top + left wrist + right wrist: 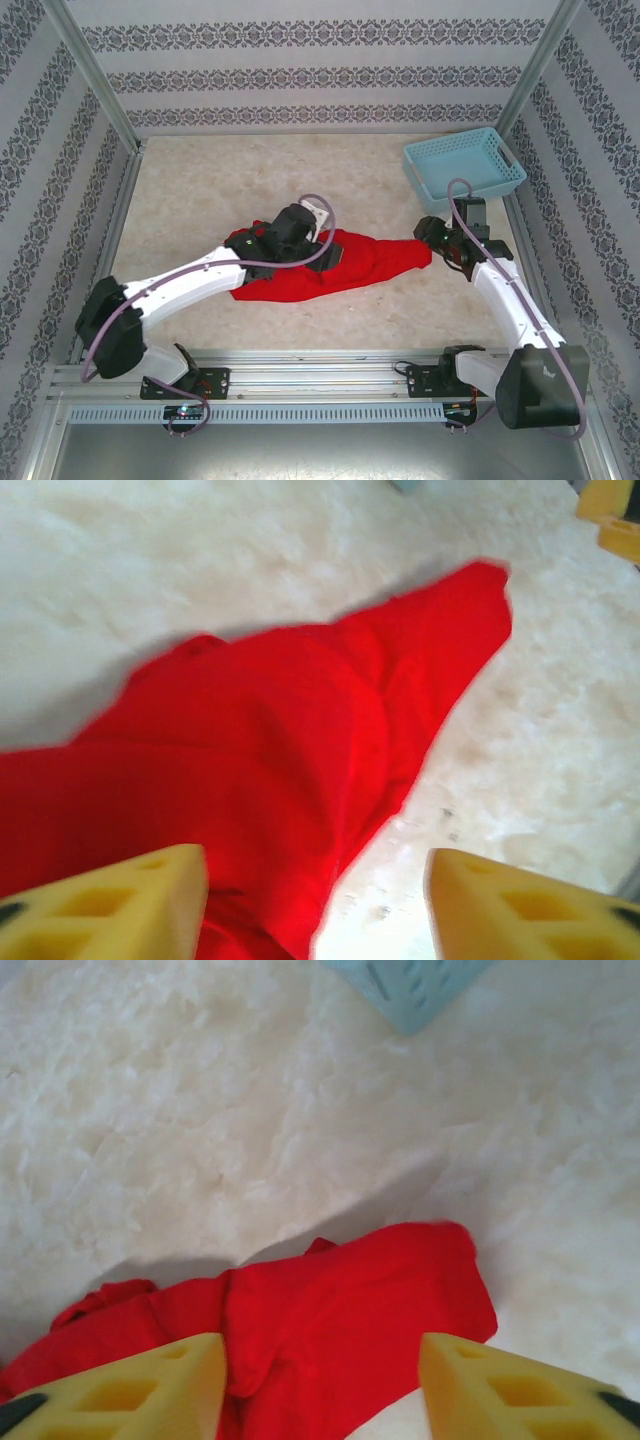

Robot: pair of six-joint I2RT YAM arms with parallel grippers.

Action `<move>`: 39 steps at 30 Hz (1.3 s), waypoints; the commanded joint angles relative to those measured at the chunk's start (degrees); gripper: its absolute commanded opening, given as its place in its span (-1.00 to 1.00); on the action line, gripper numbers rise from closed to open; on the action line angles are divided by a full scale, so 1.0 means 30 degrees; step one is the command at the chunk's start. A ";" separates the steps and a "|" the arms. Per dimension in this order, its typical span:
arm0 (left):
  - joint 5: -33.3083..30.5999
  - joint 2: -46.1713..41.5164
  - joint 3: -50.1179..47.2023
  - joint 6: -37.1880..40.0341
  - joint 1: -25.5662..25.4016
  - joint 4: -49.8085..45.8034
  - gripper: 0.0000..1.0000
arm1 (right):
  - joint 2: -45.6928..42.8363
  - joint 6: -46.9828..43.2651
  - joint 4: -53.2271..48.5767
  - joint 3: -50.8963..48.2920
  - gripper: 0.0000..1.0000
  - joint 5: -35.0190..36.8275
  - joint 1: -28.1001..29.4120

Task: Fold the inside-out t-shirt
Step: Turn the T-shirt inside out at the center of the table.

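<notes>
**Red shirt bunched mid-table, both pincers spread above it**

The bright red soft fabric t-shirt (365,262) lies crumpled in a long, low heap near the middle of the pale marbled table (200,180). It runs left to right and narrows to a rounded end on the right side.

The left gripper (315,885) hangs over the shirt's left, thicker part. Its yellow wedge-shaped fingers (120,905) stand wide apart and hold nothing; one is over the red cloth, the other over bare table just beside the shirt's edge.

The right gripper (322,1370) is at the shirt's narrow right end, its jaws likewise spread. Folded red fabric lies below the gap and nothing is clamped.

A light blue plastic basket (465,165) with a slotted wall sits at the far right corner of the table, well apart from the shirt.
</notes>
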 commanded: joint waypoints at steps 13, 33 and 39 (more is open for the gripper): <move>-0.1409 -0.4505 -0.4668 -0.3395 1.1064 -0.4230 0.76 | 0.3662 -0.1603 0.1991 0.2020 0.57 0.2578 1.2113; -0.1468 -0.4865 -0.1520 -0.3361 1.1196 -0.4800 -1.00 | 0.9699 -0.1653 0.0687 0.6597 -1.00 0.3771 1.2576; -0.1666 -1.1261 -0.1860 -0.2916 1.2026 -0.2412 -1.00 | 0.7521 -0.2536 0.1228 0.7886 -1.00 0.4360 1.2512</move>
